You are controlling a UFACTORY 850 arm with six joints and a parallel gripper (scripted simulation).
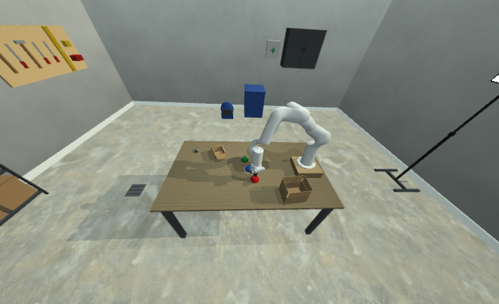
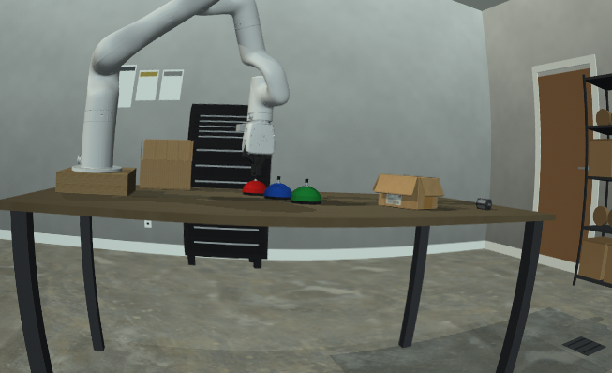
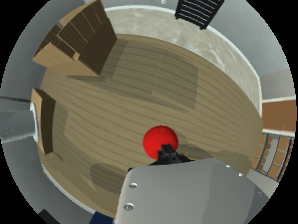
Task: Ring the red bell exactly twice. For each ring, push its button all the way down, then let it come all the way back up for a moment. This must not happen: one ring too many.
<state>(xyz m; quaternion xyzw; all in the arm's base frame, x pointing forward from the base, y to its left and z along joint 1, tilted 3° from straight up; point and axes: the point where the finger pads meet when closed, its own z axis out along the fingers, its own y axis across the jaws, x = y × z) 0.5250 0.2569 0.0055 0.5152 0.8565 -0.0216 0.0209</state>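
Note:
The red bell [image 1: 254,179] sits near the middle of the wooden table; it also shows in the exterior view [image 2: 255,187] and in the wrist view [image 3: 160,141]. My gripper [image 2: 259,171] points straight down over the red bell, shut and empty, with its fingertips at the bell's top. In the wrist view the dark fingertips [image 3: 169,156] lie over the dome's near edge. I cannot tell whether the button is pressed down. A blue bell [image 2: 277,190] and a green bell [image 2: 306,194] stand in a row beside the red one.
An open cardboard box [image 1: 295,189] stands at the table's front right, near the arm's wooden base block [image 1: 307,166]. A smaller open box [image 1: 218,152] and a small dark object [image 1: 196,150] lie at the back left.

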